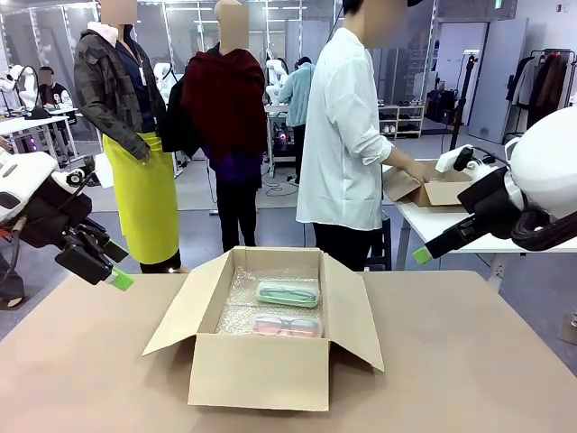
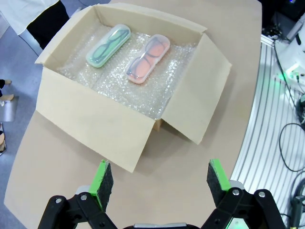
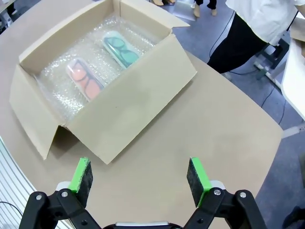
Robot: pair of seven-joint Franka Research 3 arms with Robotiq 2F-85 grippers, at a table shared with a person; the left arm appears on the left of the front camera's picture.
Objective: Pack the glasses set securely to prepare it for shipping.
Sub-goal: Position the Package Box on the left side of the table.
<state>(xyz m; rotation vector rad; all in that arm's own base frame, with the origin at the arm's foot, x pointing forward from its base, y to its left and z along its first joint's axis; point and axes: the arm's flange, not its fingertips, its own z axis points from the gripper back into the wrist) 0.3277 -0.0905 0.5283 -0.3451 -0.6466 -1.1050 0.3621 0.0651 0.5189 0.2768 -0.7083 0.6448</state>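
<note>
My left gripper (image 2: 158,179) and right gripper (image 3: 139,174) are wide open and hold nothing. The green case (image 1: 288,293) and pink case (image 1: 287,325) lie side by side on bubble wrap (image 1: 236,298) in the open box (image 1: 257,370).

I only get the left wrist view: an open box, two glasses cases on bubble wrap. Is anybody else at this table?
Observer: Yes, a person in a white shirt stands at the far side, turned toward a side table.
Operator: Doing what?
Observer: Their hand is at a smaller open cardboard box on it.
Operator: And the other arm?
Observer: Its right pincer is open and empty, raised off to the right of the packing box.
</note>
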